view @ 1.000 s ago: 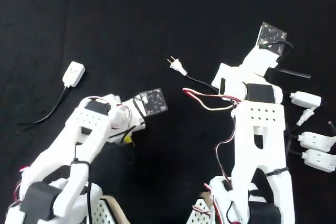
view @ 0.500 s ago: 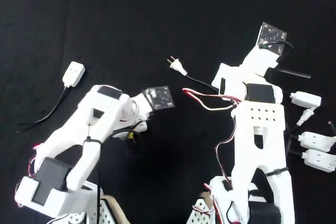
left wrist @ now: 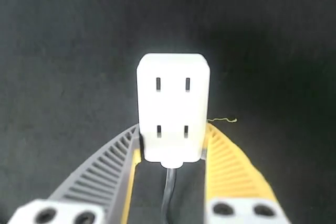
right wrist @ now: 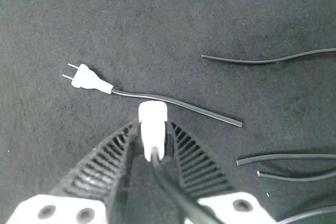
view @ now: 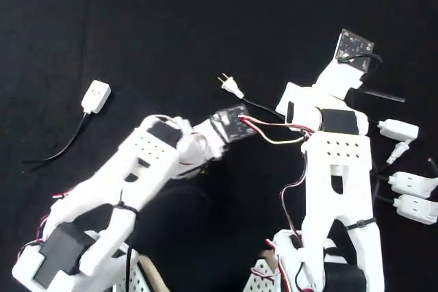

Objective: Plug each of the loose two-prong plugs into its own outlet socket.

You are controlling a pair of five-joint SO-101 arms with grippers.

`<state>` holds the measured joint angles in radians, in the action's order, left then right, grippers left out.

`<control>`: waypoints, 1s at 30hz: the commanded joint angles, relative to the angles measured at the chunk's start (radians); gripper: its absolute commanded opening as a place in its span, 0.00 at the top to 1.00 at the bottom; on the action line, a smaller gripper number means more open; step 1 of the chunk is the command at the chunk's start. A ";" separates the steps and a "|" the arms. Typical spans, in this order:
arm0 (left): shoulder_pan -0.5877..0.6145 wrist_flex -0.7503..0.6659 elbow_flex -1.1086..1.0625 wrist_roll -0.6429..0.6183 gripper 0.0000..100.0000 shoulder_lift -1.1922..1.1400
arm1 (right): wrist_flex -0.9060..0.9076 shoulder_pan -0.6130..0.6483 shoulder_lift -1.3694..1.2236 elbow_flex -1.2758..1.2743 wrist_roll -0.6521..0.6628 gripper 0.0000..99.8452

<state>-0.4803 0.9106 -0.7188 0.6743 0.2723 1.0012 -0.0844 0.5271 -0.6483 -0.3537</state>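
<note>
Swung toward the centre, the left end effector (left wrist: 171,134) grips an outlet socket (left wrist: 172,98); the right end effector (right wrist: 153,129) clamps a plug (right wrist: 152,115). The clamped plug isn't plugged in yet; a second plug (right wrist: 90,80) lies loose.

Held plug (right wrist: 153,129) prongs hidden; outlet socket (left wrist: 172,106) cord cut off.

Glossy plastic outlet socket (left wrist: 172,108), smooth plastic plug (right wrist: 152,129), matt fuzzy cloth table cover (right wrist: 210,14)

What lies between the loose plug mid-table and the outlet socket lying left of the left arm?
Only bare black cloth; the high view shows it between loose plug and outlet socket.
</note>
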 commanded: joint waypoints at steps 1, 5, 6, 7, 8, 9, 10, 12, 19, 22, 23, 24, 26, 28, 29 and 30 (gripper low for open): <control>-0.071 -0.094 0.013 -0.018 0.93 -0.034 | 0.008 -0.020 0.007 0.036 0.006 0.99; -0.082 -0.095 0.096 -0.018 0.92 -0.152 | 0.072 -0.066 0.007 0.085 0.048 0.99; -0.082 -0.095 0.117 -0.018 0.90 -0.186 | 0.092 -0.071 0.007 0.099 0.049 0.99; -0.082 -0.092 0.137 -0.020 0.86 -0.213 | 0.106 -0.071 0.007 0.108 0.055 0.99; -0.081 -0.080 0.156 -0.023 0.81 -0.236 | 0.112 -0.071 0.007 0.110 0.068 0.99; -0.077 -0.063 0.177 -0.032 0.76 -0.256 | 0.112 -0.071 0.007 0.111 0.072 0.99; -0.074 -0.043 0.196 -0.037 0.71 -0.264 | 0.112 -0.071 0.007 0.111 0.074 0.99; -0.073 -0.015 0.214 -0.040 0.66 -0.259 | 0.112 -0.071 0.007 0.111 0.074 0.99; -0.073 0.015 0.162 -0.040 0.68 -0.123 | 0.114 -0.071 0.007 0.111 0.077 0.99; -0.058 0.077 0.124 -0.041 0.68 0.009 | 0.129 -0.064 0.007 0.102 0.121 0.99; -0.044 0.084 0.105 -0.054 0.68 0.063 | 0.137 -0.058 0.007 0.099 0.144 0.99; -0.018 0.087 0.085 -0.081 0.68 0.120 | 0.143 -0.044 0.007 0.093 0.160 0.99; 0.051 0.086 0.036 -0.127 0.68 0.239 | 0.147 -0.023 0.007 0.071 0.176 0.99; 0.130 0.087 -0.021 -0.152 0.68 0.362 | 0.141 0.011 0.007 0.041 0.199 0.99; 0.166 0.087 -0.058 -0.161 0.68 0.427 | 0.141 0.032 0.007 0.024 0.216 0.99; 0.194 0.087 -0.093 -0.175 0.68 0.488 | 0.143 0.060 0.007 0.004 0.230 0.99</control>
<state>-0.4112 0.9920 -0.7265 0.5485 0.5102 1.1423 -0.1013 0.5271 -0.6130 -0.1741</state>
